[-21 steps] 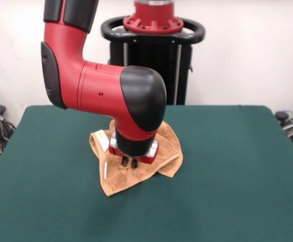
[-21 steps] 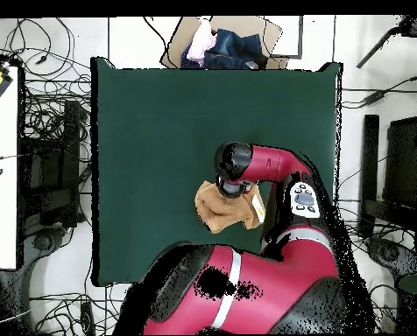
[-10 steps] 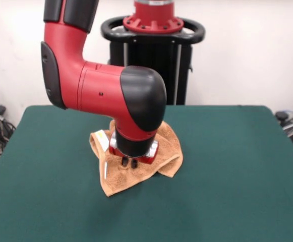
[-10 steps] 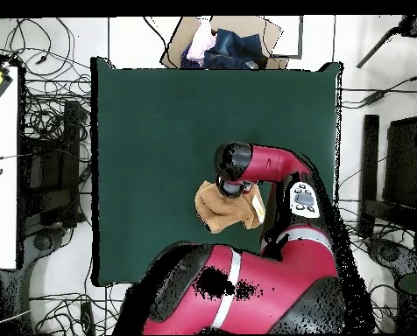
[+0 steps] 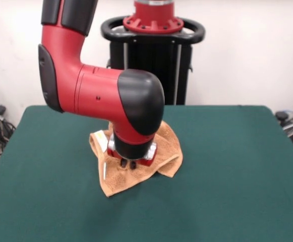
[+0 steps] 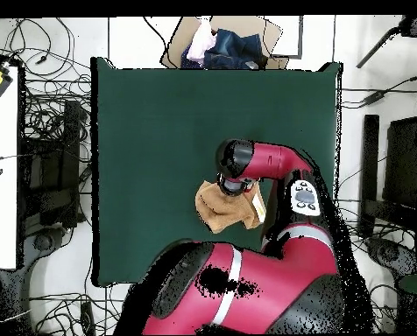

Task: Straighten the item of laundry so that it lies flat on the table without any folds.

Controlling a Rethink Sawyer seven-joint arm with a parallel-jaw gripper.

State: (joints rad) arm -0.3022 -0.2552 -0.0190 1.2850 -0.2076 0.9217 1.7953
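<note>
The item of laundry [image 5: 136, 164], an orange-tan towel, lies bunched and folded near the middle of the dark green table [image 5: 237, 176]. A white tag [image 5: 102, 139] shows at its left edge. My gripper [image 5: 129, 162] points down at a slant into the towel's middle, its two dark fingertips close together and shut on a fold of cloth. In the overhead view the towel [image 6: 214, 208] sticks out to the left from under the arm's wrist [image 6: 236, 161], a little below the table's [image 6: 159, 114] middle. The gripper itself is hidden there.
The red arm's big elbow [image 5: 136, 106] hangs over the towel's far half. Green felt stretches wide on all sides of the towel. A cardboard box of clothes [image 6: 222, 44] sits beyond the table's top edge, and cables [image 6: 54, 131] lie on the floor around it.
The arm has shifted slightly to the left in the front view, and the gripper stays down on the towel. The towel's shape looks unchanged.
</note>
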